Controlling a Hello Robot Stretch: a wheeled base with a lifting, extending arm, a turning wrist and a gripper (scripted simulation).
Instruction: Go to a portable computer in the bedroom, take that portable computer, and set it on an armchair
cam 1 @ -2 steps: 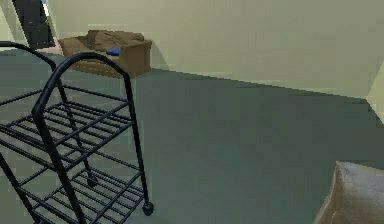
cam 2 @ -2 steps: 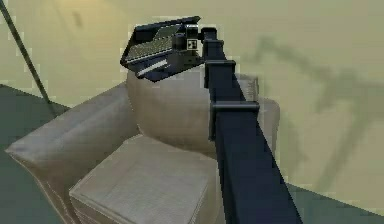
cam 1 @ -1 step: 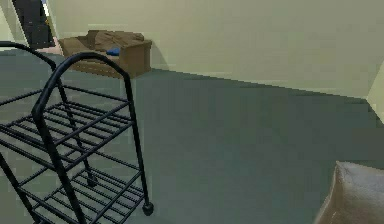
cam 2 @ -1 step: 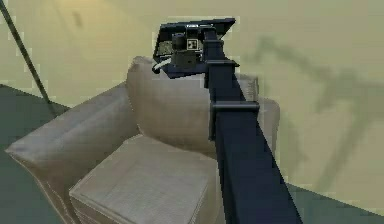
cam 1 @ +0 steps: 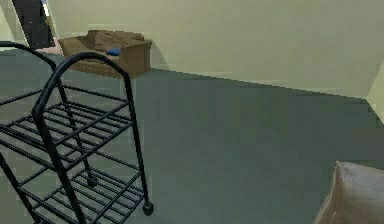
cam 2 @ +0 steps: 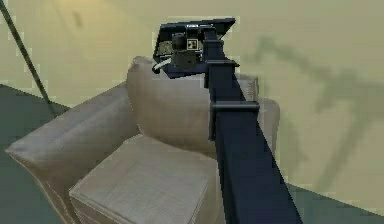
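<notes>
While the dark arm (cam 2: 240, 140) is reaching out over a beige armchair (cam 2: 110, 150), the gripper (cam 2: 172, 55) is holding a dark, flat portable computer (cam 2: 200, 24) at its far end. The computer is hanging above the chair's backrest, clear of the seat cushion, against a pale yellow wall (cam 2: 320, 70). A thin dark pole (cam 2: 30, 65) is standing left of the chair. Ahead, a black wire rack (cam 1: 70, 130) on castors is standing on grey-green floor (cam 1: 240, 130). A brown sofa (cam 1: 85, 45) is sitting against the far wall with something blue (cam 1: 113, 50) on it.
</notes>
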